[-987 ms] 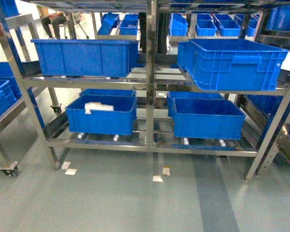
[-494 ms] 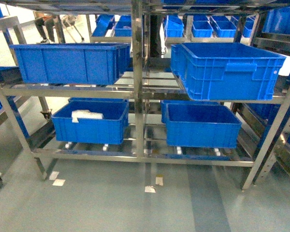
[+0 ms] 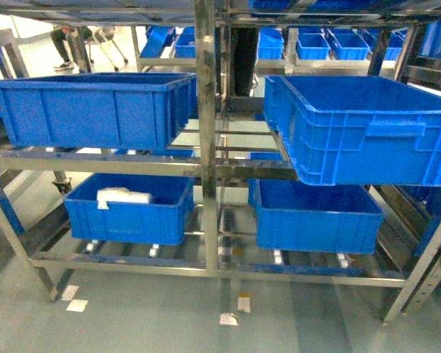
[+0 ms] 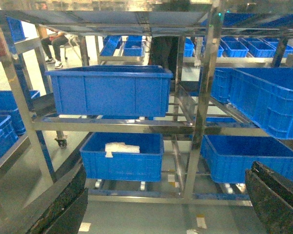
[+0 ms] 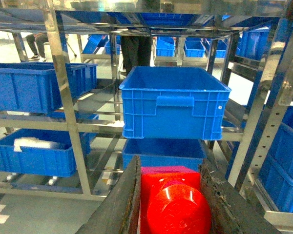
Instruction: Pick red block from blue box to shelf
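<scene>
The red block (image 5: 173, 204), glossy with a round stud facing the camera, fills the bottom of the right wrist view. My right gripper (image 5: 170, 168) is shut on it, one dark finger on each side. The shelf (image 3: 206, 147), a steel rack holding dark blue crates, stands right in front of me and also shows in both wrist views. In the left wrist view my left gripper (image 4: 168, 175) is open and holds nothing, its fingers (image 4: 63, 204) spread to the lower corners. Neither gripper shows in the head view. The blue box is out of view.
The middle tier carries a dark blue crate on the left (image 3: 95, 110) and a ribbed one on the right (image 3: 360, 132) jutting out over the rail. The lower left crate (image 3: 128, 213) holds a white bag; another crate (image 3: 316, 217) sits at lower right. Paper scraps (image 3: 228, 318) lie on the floor.
The head view has come closer to the shelf: the crates look bigger and the centre post has drifted left in the picture.
</scene>
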